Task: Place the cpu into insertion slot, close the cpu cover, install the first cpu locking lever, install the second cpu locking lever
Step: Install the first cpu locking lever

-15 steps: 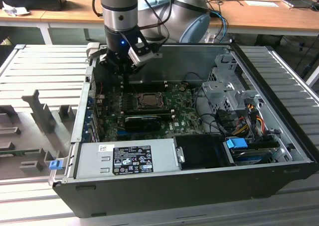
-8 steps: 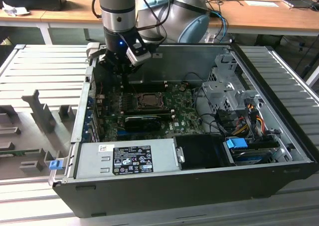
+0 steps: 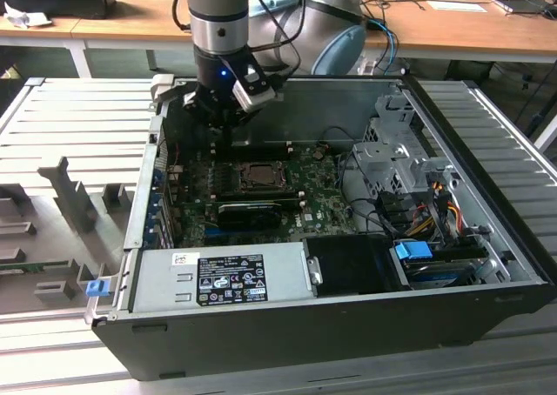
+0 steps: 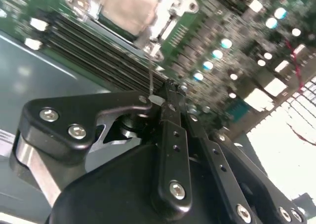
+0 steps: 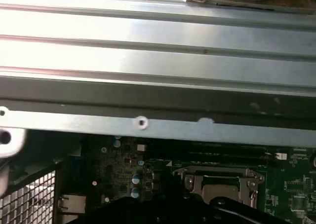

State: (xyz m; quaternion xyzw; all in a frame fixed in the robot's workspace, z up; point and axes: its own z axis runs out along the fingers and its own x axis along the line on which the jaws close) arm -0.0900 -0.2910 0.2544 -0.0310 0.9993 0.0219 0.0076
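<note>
Down inside the open computer case (image 3: 348, 325), on the green motherboard (image 3: 322, 208), the cpu (image 3: 258, 176) sits in its socket, a pale square under the silver cpu cover (image 5: 220, 180). The gripper (image 4: 165, 93) hangs just above the board's far edge beside it, fingers drawn together next to a thin wire lever (image 4: 150, 71)

My end effector (image 4: 165, 93) is matt black plastic or metal with shiny steel screws. The cpu (image 4: 129, 7) has a dull pale metal face; its cover (image 5: 219, 180) is bright bare metal.
</note>
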